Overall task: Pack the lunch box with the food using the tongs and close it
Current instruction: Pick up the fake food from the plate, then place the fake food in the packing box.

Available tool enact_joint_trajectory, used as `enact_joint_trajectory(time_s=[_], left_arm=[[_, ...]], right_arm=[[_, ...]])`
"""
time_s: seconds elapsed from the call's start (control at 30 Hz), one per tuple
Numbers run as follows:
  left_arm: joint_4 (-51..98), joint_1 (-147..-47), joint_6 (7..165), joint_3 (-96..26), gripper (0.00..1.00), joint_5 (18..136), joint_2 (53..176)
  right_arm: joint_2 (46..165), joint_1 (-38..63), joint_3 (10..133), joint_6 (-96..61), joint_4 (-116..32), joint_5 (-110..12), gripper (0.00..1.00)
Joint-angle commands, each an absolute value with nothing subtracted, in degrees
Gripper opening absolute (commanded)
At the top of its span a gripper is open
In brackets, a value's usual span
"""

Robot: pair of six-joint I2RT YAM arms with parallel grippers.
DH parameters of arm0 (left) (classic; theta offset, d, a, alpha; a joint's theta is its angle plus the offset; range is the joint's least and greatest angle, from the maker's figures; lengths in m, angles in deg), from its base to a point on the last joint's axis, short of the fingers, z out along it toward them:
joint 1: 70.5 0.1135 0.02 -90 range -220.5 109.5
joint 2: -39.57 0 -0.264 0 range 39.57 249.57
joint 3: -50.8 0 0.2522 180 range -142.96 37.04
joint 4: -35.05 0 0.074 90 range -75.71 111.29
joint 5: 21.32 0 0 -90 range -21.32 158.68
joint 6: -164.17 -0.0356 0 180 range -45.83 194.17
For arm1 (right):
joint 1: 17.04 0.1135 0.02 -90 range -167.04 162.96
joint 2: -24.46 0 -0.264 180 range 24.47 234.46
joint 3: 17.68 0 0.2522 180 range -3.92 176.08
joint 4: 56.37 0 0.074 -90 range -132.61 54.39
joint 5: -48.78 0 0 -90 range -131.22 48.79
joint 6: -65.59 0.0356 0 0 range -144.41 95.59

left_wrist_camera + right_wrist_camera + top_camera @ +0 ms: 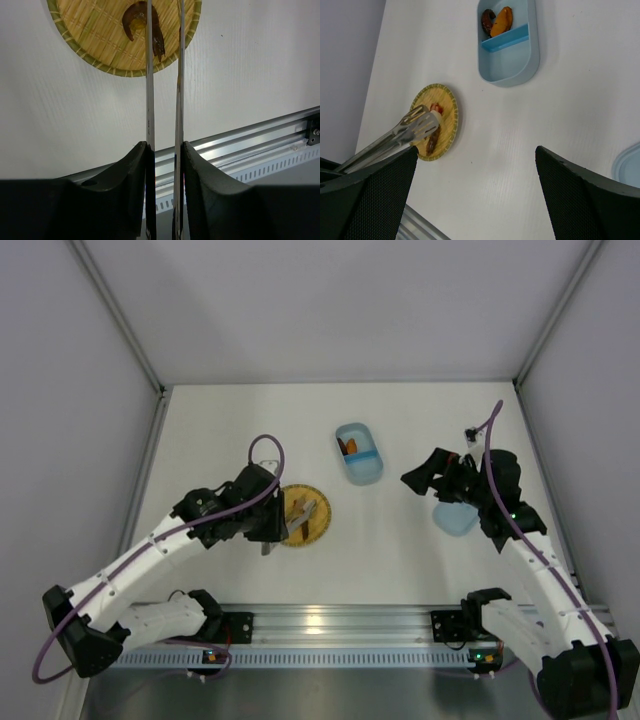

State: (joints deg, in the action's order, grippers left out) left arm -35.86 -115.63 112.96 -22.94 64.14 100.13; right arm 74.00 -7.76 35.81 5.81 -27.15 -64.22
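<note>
Left gripper [164,150] is clamped on the tongs [149,90], whose arms run straight ahead of it to the plate [95,35], tips over the food [131,17] there. Right gripper [476,150] has its jaws wide apart, gripping nothing; the box [510,65] lies open well ahead, two pieces [502,21] in its farther compartment, and the lid [627,167] close at its right

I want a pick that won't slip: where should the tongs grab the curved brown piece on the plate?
Pinch the brown piece across its middle, coming down with one blade of the tongs on each side. It lies flat on the plate as a narrow curved strip, so probably only its width fits between the blades; its ends might slip.
</note>
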Motion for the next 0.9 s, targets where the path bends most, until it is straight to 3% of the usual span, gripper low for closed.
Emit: enact_joint_trajectory(time_s=[0.0, 0.37, 0.87], left_arm=[[-36.02, -115.86, 112.05, -25.97, 0.32, 63.32, 100.21], [-30.84, -115.86, 111.35, -30.89, 0.32, 64.28, 103.72], [-21.43, -115.86, 106.52, -44.16, 0.33, 64.11, 122.00]], right_arm=[[74.12, -6.93, 35.55, 6.18, -31.80, -64.15, 0.99], [74.47, -7.02, 36.07, 5.83, -31.62, -64.15, 1.00], [74.30, -7.02, 36.95, 4.42, -30.04, -63.72, 0.99]])
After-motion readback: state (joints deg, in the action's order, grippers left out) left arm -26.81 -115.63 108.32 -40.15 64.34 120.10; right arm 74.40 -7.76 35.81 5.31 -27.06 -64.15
